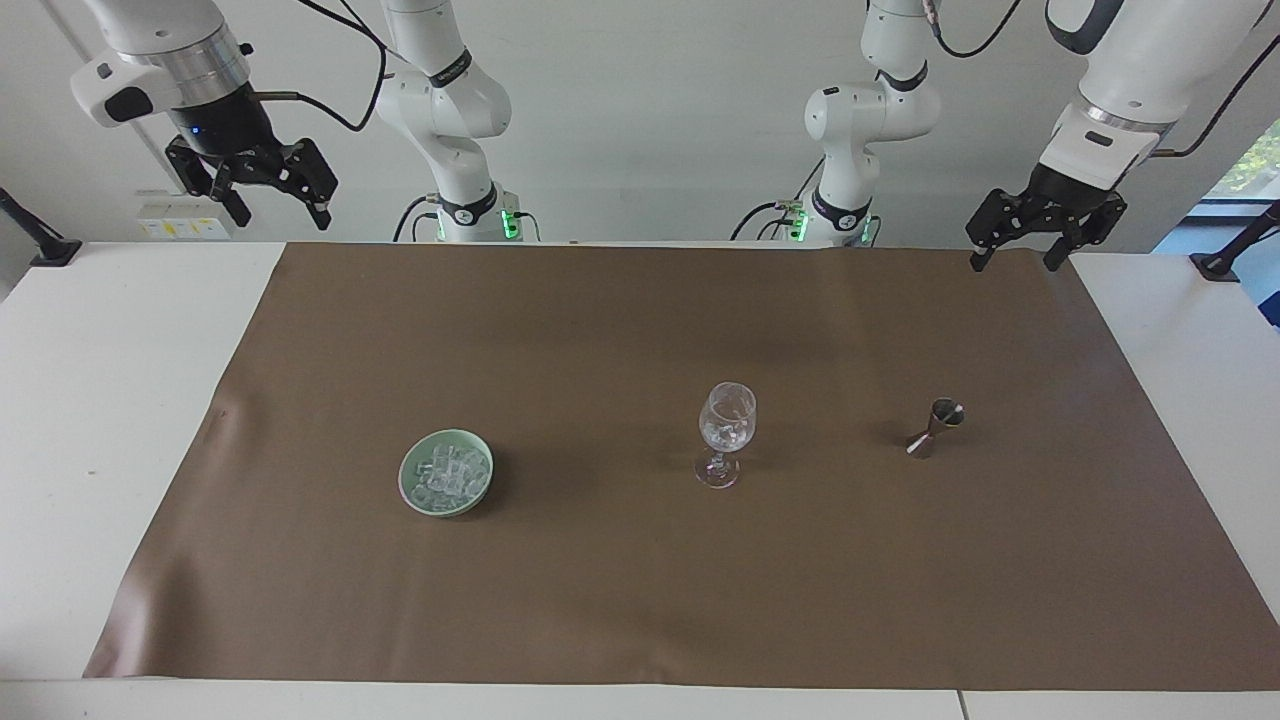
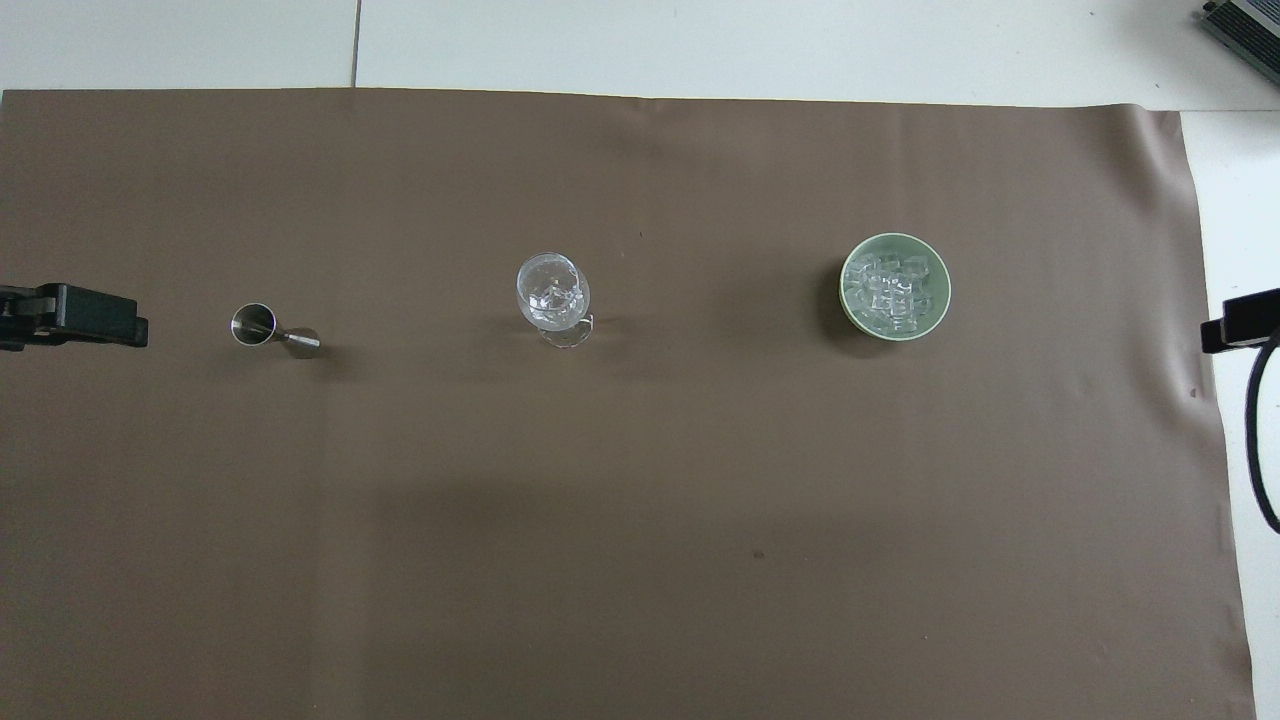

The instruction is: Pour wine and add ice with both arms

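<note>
A clear wine glass (image 1: 728,425) (image 2: 553,290) stands upright mid-mat with a few glassy pieces in its bowl. The ice (image 1: 448,472) (image 2: 893,290) is heaped in a pale green bowl (image 1: 405,478) (image 2: 846,292) toward the right arm's end. A small metal jigger (image 1: 935,428) (image 2: 262,327) stands toward the left arm's end. I cannot make out any wine. My right gripper (image 1: 280,208) (image 2: 1240,322) hangs open and empty, high off the mat's corner. Over the mat's other robot-side corner, my left gripper (image 1: 1012,262) (image 2: 70,315) is open and empty.
A brown mat (image 1: 640,600) covers most of the white table (image 1: 90,400). A black cable (image 2: 1255,440) loops down from the right arm at the table's end. Black clamp mounts sit at both ends of the table.
</note>
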